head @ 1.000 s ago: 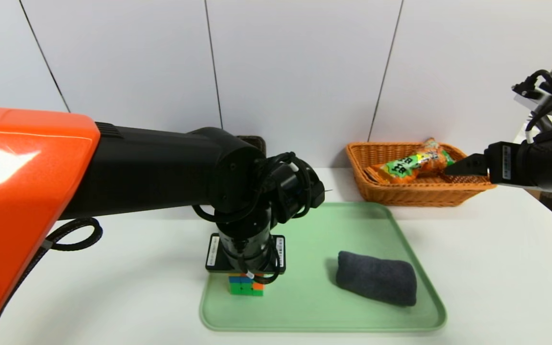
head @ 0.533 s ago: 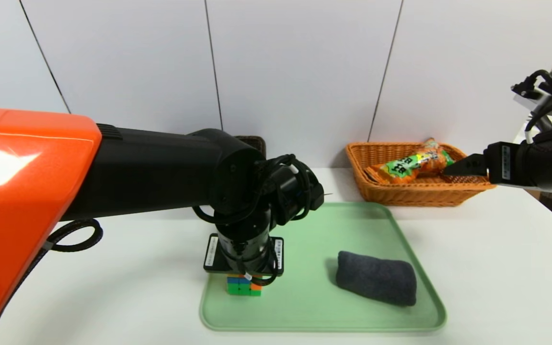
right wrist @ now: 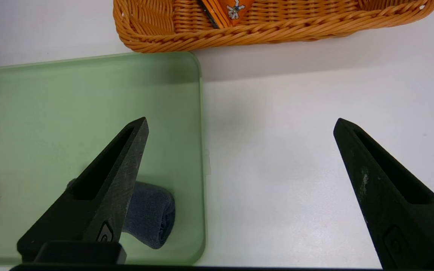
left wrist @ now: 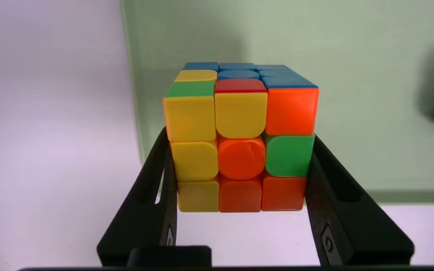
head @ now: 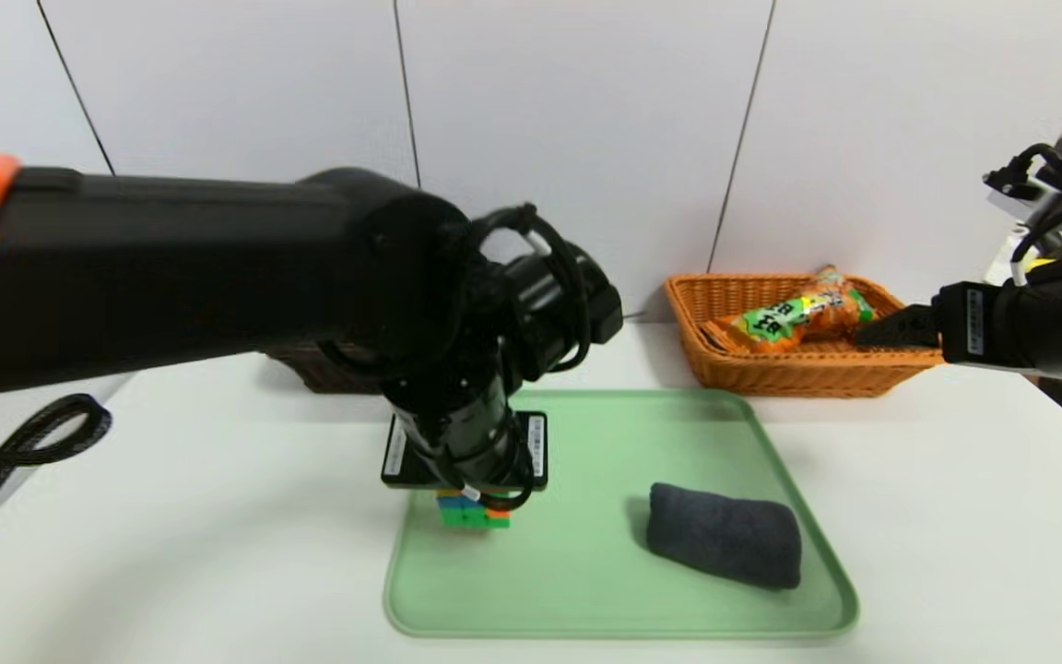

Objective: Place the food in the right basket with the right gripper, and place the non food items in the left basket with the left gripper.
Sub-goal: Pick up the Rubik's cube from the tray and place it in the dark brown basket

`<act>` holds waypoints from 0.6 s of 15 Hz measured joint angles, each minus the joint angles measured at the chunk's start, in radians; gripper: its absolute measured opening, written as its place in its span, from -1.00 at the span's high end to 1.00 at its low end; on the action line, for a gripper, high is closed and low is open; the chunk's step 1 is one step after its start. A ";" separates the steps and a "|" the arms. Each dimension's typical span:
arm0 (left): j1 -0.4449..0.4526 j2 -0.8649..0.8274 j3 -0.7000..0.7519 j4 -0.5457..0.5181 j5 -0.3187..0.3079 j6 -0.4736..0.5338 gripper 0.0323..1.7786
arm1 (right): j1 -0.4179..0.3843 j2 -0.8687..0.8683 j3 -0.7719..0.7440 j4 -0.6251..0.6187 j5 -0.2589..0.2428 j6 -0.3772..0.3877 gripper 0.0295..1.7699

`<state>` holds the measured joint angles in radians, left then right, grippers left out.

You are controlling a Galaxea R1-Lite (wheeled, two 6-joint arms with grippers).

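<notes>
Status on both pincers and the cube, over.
Left pincer shut on puzzle cube, above tray. Right pincer open, empty, near orange basket. Towel on tray.

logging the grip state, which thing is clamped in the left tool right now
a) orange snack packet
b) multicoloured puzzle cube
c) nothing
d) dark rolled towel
b, the left tool has its jaws closed against two opposite sides of the puzzle cube

cube (left wrist: 239,150): yellow/orange/green/blue/red squares | towel (head: 725,537): dark grey-blue (plain) | tray (head: 586,590): pale green | right basket (head: 798,373): orange-brown weave
</notes>
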<state>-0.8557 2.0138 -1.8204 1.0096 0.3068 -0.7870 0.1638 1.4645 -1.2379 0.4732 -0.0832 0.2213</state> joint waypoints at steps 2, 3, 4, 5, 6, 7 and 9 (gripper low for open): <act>0.014 -0.040 -0.069 0.012 0.013 0.022 -0.03 | 0.000 -0.005 0.006 0.000 -0.001 0.000 -0.92; 0.029 -0.057 -0.097 0.013 0.024 0.034 -0.03 | 0.001 -0.007 0.010 0.000 -0.001 0.000 -0.92; 0.051 -0.077 -0.122 0.012 0.031 0.056 -0.03 | 0.001 -0.010 0.014 0.000 -0.001 0.000 -0.92; 0.076 -0.092 -0.135 0.008 0.036 0.086 -0.03 | 0.001 -0.012 0.018 0.000 0.000 0.000 -0.92; 0.103 -0.109 -0.142 0.003 0.049 0.124 -0.03 | 0.001 -0.014 0.022 0.000 0.000 0.000 -0.92; 0.130 -0.122 -0.147 -0.005 0.073 0.165 -0.03 | 0.001 -0.017 0.029 0.000 -0.001 0.000 -0.92; 0.193 -0.139 -0.150 -0.031 0.139 0.260 -0.03 | 0.005 -0.020 0.034 -0.003 0.000 0.000 -0.92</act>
<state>-0.6623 1.8747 -1.9700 0.9789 0.4457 -0.5266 0.1687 1.4447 -1.2040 0.4700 -0.0836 0.2211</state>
